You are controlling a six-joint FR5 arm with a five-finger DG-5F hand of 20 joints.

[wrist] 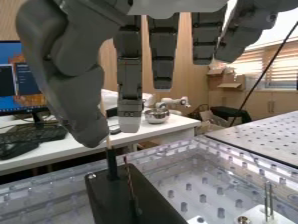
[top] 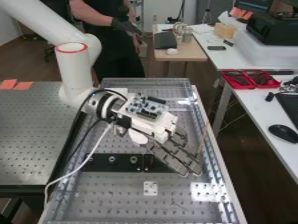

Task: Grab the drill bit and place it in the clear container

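Hanging empty, fingers [wrist: 129, 75] straight, hand [wrist: 70, 85] has likely drill bit [wrist: 128, 176] below thumb tip, long axis near-upright above black block [wrist: 112, 202].

Hand [top: 174, 153]: matt, plastic-looking. Arm [top: 76, 67]: smooth, slight gloss. Perforated board [top: 80, 197]: clear glossy plastic. Block [wrist: 120, 197]: smooth, matt. Bowl [wrist: 157, 118]: shiny metal. Wall panel [wrist: 184, 55]: smooth wood finish.
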